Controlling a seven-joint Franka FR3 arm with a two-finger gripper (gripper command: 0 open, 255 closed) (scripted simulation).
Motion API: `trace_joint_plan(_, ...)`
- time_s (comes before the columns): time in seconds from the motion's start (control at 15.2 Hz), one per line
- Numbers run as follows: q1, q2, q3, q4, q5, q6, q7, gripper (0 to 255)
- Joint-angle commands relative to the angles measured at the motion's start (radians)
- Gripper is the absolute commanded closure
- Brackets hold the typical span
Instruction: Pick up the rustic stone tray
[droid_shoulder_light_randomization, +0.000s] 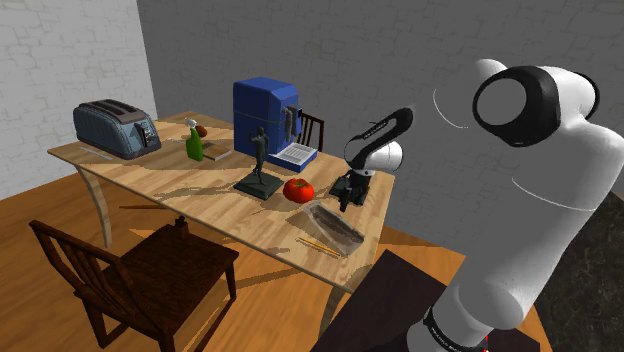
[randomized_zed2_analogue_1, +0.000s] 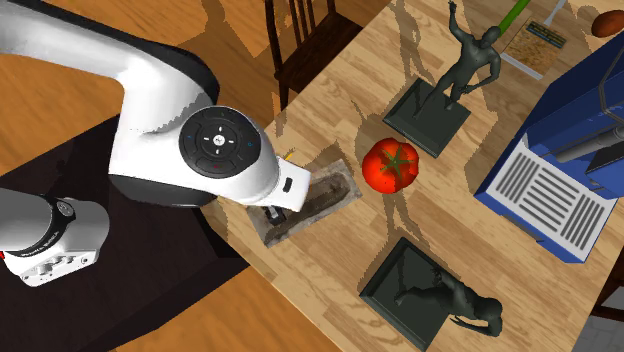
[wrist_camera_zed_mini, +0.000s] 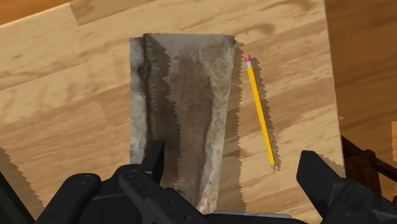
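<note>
The stone tray is a long, shallow grey-brown trough lying near the table's front edge. In the shoulder view my black gripper hangs just above the tray's far end. In the wrist view the tray stretches away from the gripper, whose fingers stand wide apart. One fingertip is over the tray's near end and the other is out beyond the pencil. Nothing is clasped. In the second exterior view the arm covers part of the tray, and the gripper shows at its end.
A yellow pencil lies beside the tray, close to the table edge. A tomato, a dark figurine, a blue machine, a green bottle and a toaster stand farther back. A wooden chair faces the table.
</note>
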Motion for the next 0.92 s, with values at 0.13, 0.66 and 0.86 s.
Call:
trace_joint_plan(0.13, -0.046, 0.175, 0.014, 0.098, 0.127, 0.047, -0.137, 0)
trace_joint_plan(0.66, -0.173, 0.460, 0.089, 0.319, 0.270, 0.078, -0.293, 0)
trace_joint_plan(0.86, -0.186, 0.496, 0.106, 0.330, 0.291, 0.103, -0.310, 0)
